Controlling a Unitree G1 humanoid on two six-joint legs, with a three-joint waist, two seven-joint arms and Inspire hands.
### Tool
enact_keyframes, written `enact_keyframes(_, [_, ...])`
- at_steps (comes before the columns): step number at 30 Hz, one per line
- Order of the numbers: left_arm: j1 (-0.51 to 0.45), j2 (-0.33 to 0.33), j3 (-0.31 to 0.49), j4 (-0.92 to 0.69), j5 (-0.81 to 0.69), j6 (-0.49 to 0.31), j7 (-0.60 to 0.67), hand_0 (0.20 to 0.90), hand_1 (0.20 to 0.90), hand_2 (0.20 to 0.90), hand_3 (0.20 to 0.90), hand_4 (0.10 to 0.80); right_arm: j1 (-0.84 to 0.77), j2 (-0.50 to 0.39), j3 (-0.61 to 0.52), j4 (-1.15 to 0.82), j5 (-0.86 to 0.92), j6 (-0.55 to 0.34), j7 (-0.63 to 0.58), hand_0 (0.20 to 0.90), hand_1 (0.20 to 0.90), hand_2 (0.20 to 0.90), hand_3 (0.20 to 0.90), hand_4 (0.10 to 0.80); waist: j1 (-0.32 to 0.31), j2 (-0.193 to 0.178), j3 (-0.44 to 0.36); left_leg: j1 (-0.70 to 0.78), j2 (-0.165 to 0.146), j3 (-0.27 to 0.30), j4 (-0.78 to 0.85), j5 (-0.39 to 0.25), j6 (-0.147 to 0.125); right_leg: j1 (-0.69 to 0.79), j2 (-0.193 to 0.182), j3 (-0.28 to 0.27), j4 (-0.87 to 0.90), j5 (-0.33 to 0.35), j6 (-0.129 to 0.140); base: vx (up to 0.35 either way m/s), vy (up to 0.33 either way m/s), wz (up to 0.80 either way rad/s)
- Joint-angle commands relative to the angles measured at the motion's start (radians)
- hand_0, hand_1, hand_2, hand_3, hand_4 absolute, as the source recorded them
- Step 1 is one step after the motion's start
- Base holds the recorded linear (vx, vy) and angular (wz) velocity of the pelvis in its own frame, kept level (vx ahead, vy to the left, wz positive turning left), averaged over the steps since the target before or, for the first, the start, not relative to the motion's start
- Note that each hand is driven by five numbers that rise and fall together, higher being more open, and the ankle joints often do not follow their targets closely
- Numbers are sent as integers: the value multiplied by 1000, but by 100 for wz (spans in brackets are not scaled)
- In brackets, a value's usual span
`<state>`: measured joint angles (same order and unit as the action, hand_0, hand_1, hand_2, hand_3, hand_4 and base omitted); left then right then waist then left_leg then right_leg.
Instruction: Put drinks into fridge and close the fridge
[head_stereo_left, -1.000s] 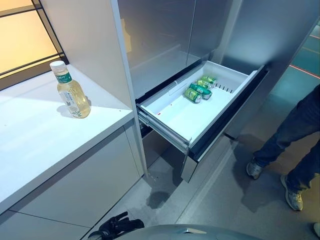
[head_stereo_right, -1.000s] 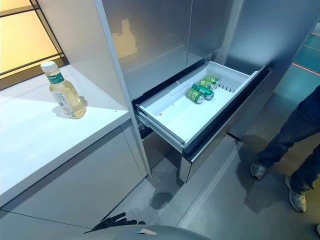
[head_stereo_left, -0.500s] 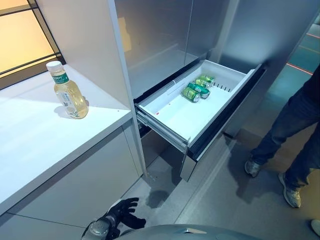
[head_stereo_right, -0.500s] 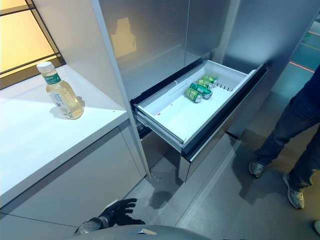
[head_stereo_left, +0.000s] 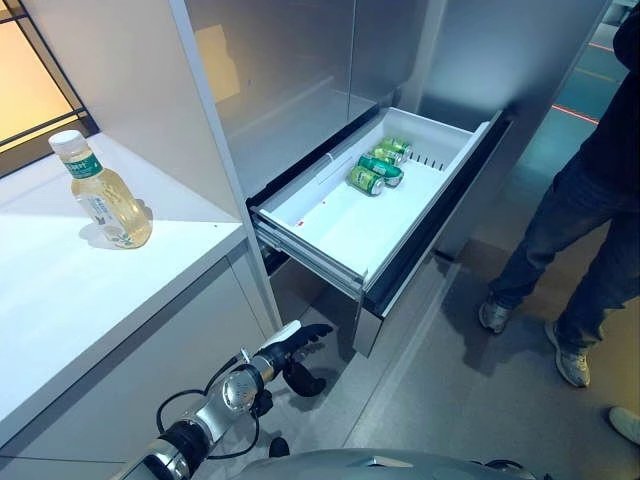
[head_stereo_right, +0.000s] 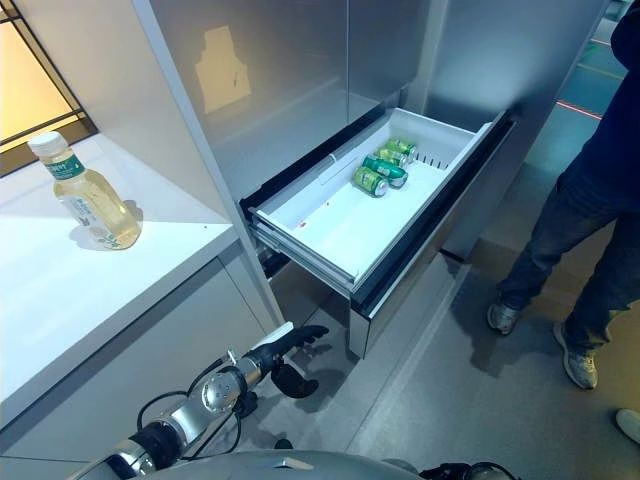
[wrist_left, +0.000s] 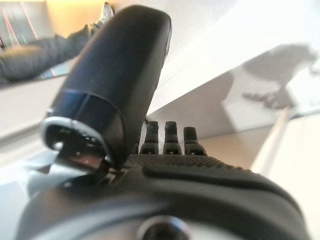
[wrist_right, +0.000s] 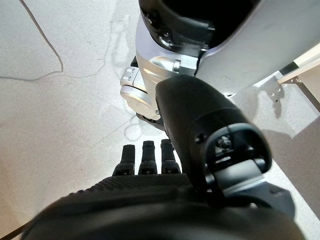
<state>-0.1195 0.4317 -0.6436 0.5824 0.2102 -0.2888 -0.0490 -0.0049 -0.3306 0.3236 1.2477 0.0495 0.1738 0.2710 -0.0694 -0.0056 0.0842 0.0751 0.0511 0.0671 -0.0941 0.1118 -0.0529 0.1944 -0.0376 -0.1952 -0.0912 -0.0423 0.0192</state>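
A clear bottle of yellow drink (head_stereo_left: 100, 195) with a white cap stands upright on the white counter (head_stereo_left: 60, 300), at its back left. The fridge drawer (head_stereo_left: 340, 225) is pulled out, and several green cans (head_stereo_left: 375, 170) lie at its far end. My left hand (head_stereo_left: 290, 350) hangs low before the cabinet front, below the counter edge and left of the drawer, open and holding nothing. Its straight fingers (wrist_left: 170, 137) show in the left wrist view. My right hand (wrist_right: 145, 170) shows only in its wrist view, open above the floor.
The steel upper fridge doors (head_stereo_left: 300, 90) are shut. A white side panel (head_stereo_left: 130, 100) separates counter and fridge. A person in jeans (head_stereo_left: 570, 230) stands on the grey floor right of the drawer front (head_stereo_left: 430, 230).
My left hand has risen from the bottom edge up in front of the cabinet. The camera has turned, shifting the whole scene left. The person still stands in about the same place.
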Motion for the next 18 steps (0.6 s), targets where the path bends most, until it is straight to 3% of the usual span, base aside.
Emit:
enact_keyframes(1, [-106,78,27,-265,-59,-76,-36,900,900,900,900,800,-24,48,-3,-23,32,-14,16,900,900,900,900,800,49,28,8,41,-44,-24,7,-163,36,-74,-8,20,32,6,71,-49,24,5])
enact_keyframes(8, [-87,152,94,-512,-238,-53,-203,900,900,900,900,800,-4,63,-17,-24,56,-27,-17,900,900,900,900,800,66,32,8,37,-50,-40,7,-159,41,-66,-10,8,25,9,70,-14,2,6])
enact_keyframes(18, [-67,234,226,-752,-500,-19,-286,900,900,900,900,800,19,56,-21,-30,81,-50,-24,900,900,900,900,800,88,31,4,29,-55,-60,7,-154,43,-67,-11,-2,25,10,65,-4,-8,5])
